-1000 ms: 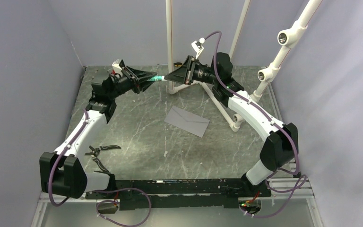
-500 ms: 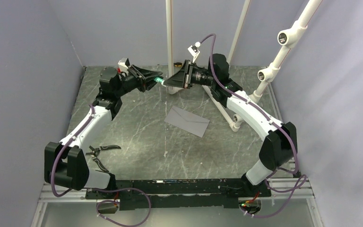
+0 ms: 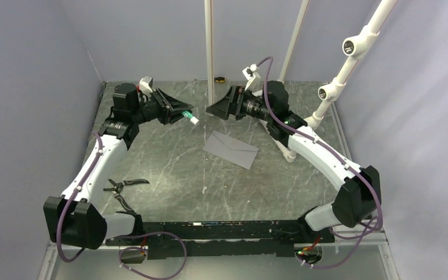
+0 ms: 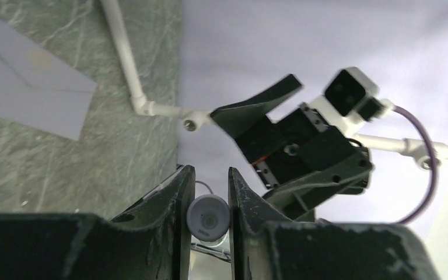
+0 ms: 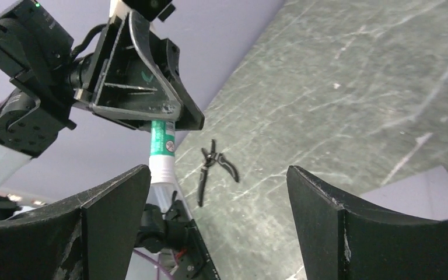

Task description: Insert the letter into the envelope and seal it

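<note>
Our L gripper clamps a glue stick, upper left of centre. R gripper gapes, holding nothing. The envelope lies flat mid-frame, apart from both; letter not visible. Thin, light, floppy paper, prob. slides, so we'd pinch a corner.

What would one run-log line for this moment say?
left claw: shut on green tube | right claw: open, empty | envelope: flat on table | letter: not visible
</note>
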`<state>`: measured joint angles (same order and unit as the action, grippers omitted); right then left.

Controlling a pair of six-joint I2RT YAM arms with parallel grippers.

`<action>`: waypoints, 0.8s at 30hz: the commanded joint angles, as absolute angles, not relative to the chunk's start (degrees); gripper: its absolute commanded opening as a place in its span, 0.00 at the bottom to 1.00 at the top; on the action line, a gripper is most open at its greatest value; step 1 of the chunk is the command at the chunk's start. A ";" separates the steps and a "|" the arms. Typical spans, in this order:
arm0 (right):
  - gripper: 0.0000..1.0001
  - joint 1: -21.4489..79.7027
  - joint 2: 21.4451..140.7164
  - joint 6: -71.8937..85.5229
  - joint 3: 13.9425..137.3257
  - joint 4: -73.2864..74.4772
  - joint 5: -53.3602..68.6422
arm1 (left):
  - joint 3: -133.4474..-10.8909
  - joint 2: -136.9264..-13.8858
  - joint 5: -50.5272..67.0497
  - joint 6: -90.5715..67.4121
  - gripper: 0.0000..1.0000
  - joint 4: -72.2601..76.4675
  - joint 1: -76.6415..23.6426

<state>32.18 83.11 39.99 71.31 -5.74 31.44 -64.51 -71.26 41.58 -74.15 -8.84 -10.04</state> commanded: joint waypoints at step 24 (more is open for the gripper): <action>0.85 31.67 77.22 30.51 63.29 15.10 10.30 | -74.27 -107.74 11.45 -39.75 0.27 -43.81 -20.07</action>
